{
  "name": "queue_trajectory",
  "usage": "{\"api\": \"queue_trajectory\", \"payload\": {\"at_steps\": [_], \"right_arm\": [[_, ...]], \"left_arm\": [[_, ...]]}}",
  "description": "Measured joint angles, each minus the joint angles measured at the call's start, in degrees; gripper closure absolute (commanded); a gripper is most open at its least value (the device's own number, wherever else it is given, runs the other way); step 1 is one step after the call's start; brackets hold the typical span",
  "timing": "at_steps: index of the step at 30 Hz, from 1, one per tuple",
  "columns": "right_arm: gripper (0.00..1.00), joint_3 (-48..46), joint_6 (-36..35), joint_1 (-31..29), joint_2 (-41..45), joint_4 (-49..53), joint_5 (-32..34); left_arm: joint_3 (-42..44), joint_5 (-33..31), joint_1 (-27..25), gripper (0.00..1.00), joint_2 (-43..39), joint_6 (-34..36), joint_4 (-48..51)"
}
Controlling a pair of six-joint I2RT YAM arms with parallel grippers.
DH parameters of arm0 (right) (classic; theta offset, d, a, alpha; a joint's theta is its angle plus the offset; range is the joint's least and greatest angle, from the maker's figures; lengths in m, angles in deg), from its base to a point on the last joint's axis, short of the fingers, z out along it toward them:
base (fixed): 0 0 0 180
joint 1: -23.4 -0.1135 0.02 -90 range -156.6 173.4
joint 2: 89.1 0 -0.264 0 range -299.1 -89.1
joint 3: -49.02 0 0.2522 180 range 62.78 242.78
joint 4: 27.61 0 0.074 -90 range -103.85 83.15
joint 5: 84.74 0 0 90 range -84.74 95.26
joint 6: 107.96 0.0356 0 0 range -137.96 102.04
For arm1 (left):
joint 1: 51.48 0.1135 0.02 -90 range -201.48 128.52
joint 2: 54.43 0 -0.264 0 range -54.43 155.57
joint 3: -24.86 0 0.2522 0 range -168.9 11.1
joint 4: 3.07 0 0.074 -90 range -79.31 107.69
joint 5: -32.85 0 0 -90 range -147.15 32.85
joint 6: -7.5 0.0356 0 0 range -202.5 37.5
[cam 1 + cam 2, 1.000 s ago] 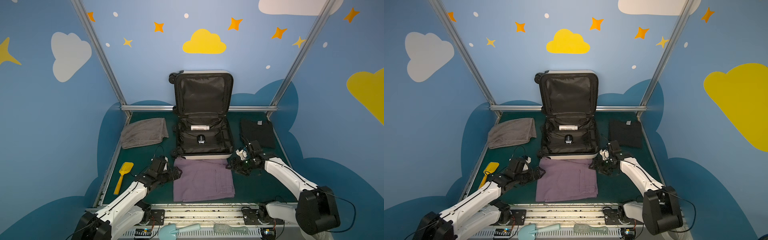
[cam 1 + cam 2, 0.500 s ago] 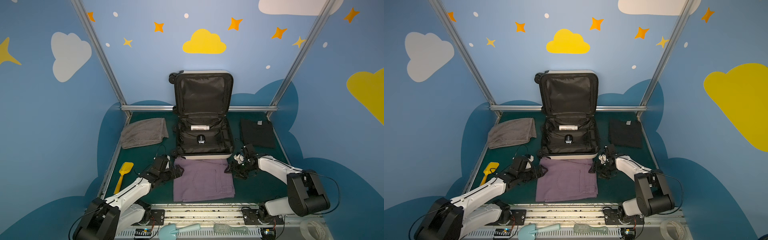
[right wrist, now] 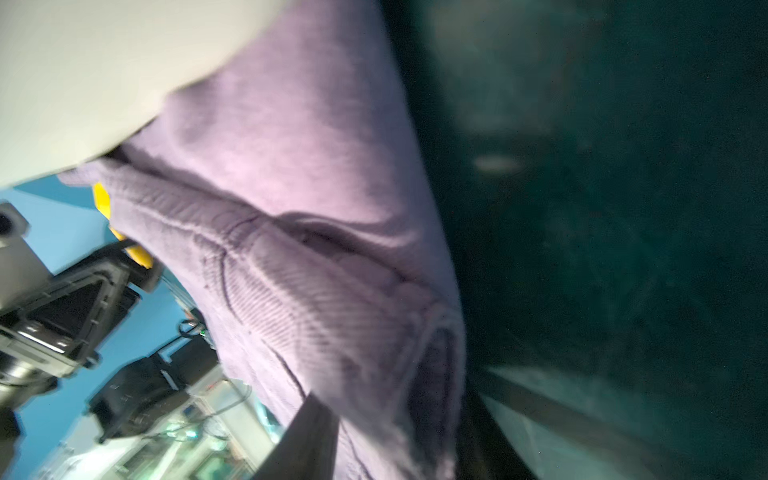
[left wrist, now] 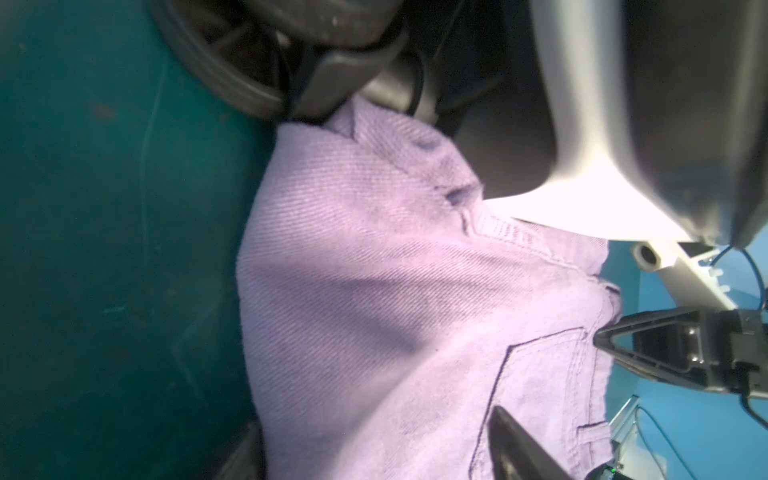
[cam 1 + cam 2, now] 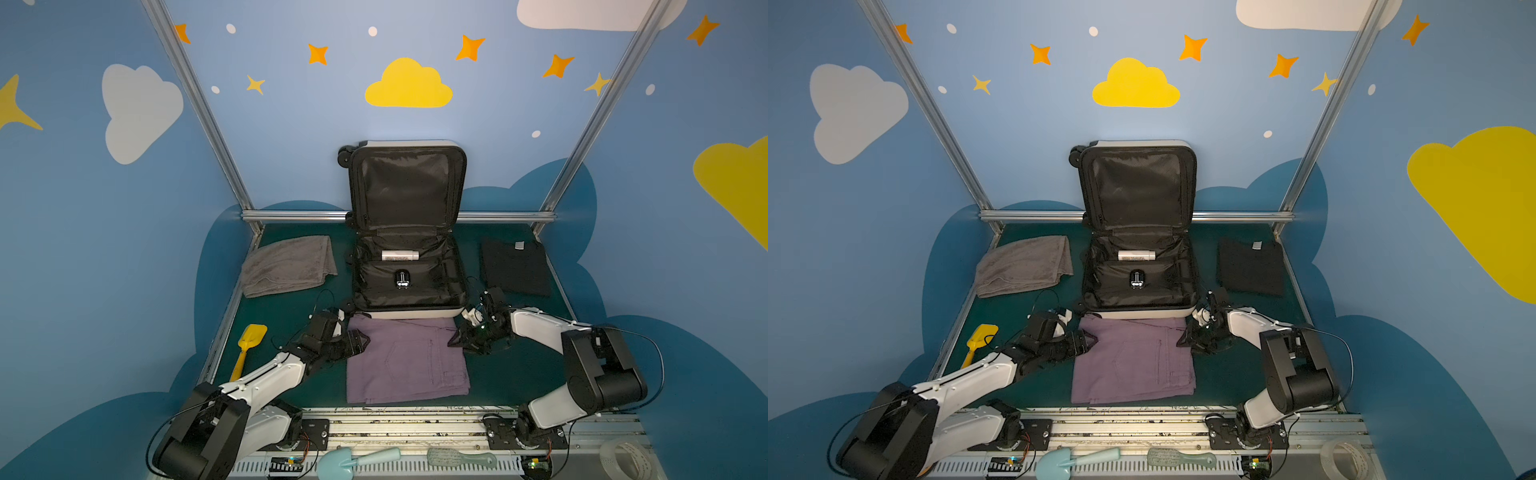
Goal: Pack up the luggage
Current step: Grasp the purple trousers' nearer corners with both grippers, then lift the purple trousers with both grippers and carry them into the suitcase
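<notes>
Two grippers sit low on the green mat [image 5: 291, 320], one at each side of the purple trousers [image 5: 405, 365], which lie flat just in front of the luggage [image 5: 409, 312]. The luggage is in the middle of the mat, toward the back, with its lower half flat and its black-lined lid propped upright against the rear wall. Inside the lower half lie a white tube [image 5: 399, 255] and, nearer the front, a small black object [image 5: 402, 278]. The left gripper [image 5: 360, 340] is at the trousers' left edge, near the corner closest to the luggage. In the left wrist view its jaws stand well apart with the fabric's edge between them, and a black wheel [image 4: 232, 70] shows just beyond the cloth. The right gripper [image 5: 454, 343] is at the trousers' right edge. In the right wrist view its jaws are closed on a fold of the purple cloth, which fills the gap between them. Left of the luggage lies a grey towel [image 5: 289, 266] and right of it a folded black garment [image 5: 515, 270]. A yellow toy shovel [image 5: 247, 345] lies near the mat's left edge.
</notes>
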Motion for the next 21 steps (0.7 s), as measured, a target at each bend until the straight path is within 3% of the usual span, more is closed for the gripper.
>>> {"api": "queue_trajectory", "payload": {"at_steps": [3,7,10,15,21], "right_arm": [[0.87,-0.22,0.07,0.00,0.00,-0.48,-0.50],[0.99,-0.26,0.22,0.02,0.00,-0.87,-1.05],[1.00,-0.26,0.20,0.02,0.09,-0.94,-1.25],[1.00,-0.59,0.20,-0.15,1.81,-0.92,-1.88],[1.00,-0.68,1.20,-2.36,7.17,1.53,-2.54]], "left_arm": [[0.83,0.02,0.00,0.45,0.00,-0.02,-0.48],[1.79,0.09,-0.02,0.77,-0.11,-0.24,-0.46],[2.45,0.13,0.02,0.96,-1.27,-0.09,0.28],[2.51,0.09,-0.07,0.97,-8.04,0.04,3.23],[2.23,-0.02,-0.52,0.97,-22.34,-0.85,10.05]]}}
